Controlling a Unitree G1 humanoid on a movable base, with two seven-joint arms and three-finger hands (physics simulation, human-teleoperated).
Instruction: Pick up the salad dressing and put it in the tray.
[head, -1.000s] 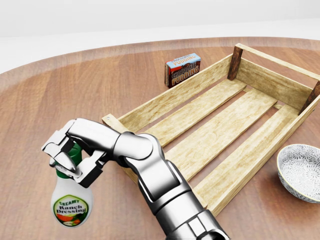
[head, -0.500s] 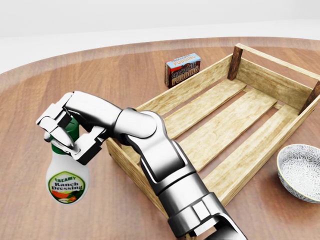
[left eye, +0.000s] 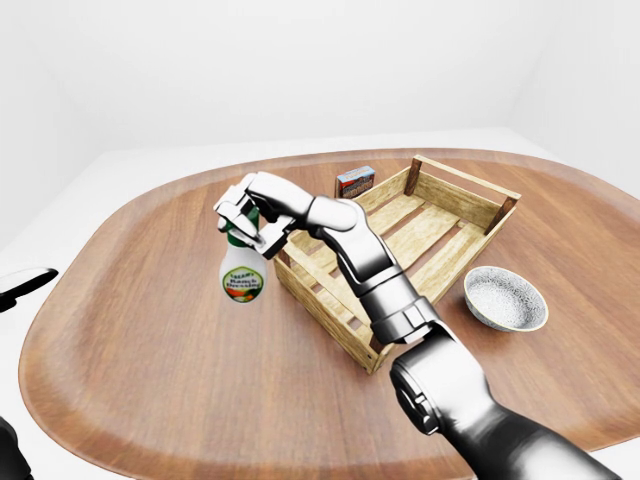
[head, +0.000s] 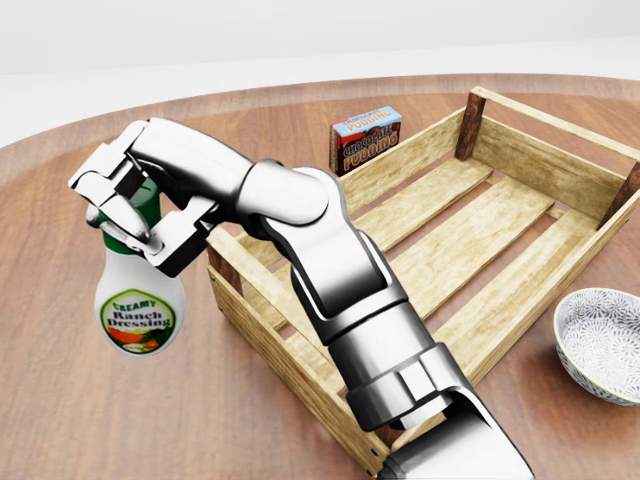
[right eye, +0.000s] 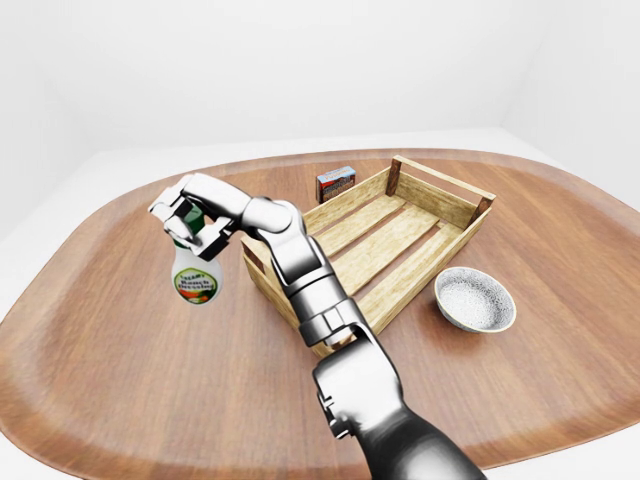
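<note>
The green cap of the white plastic ranch dressing bottle (head: 136, 300) is mostly hidden inside the silver three-finger right hand (head: 135, 215); only slivers of green show between the fingers (head: 128, 228). Fingers are clamped round the bottle's neck and cap. The bottle hangs label-out, nearly upright, and appears lifted clear of the round brown wooden table (left eye: 150, 340); its base does not seem to touch the wood, hard to be sure from the head view. It sits just left of the slatted pale wooden crate tray (head: 470, 240) in the head view, outside it, not over the slats.

The right forearm crosses over the tray's near-left corner and covers part of its side wall and slats. In the head view the arm is cut off at the bottom edge, and the tray's right end runs off the right edge.

The left hand (left eye: 22, 285) only shows as a flat dark shape at the left edge of the left-eye view, cut off; can't tell how its fingers stand.

Small blue-and-brown chocolate pudding box (head: 365, 138) stands on the table just beyond the tray's long wall, toward the top of the head view, apart from the hand. Grey-white patterned ceramic bowl (left eye: 505, 298) sits on the table near the tray's right side, partly cut off in the head view. Label text on the box is small, only partly readable.
</note>
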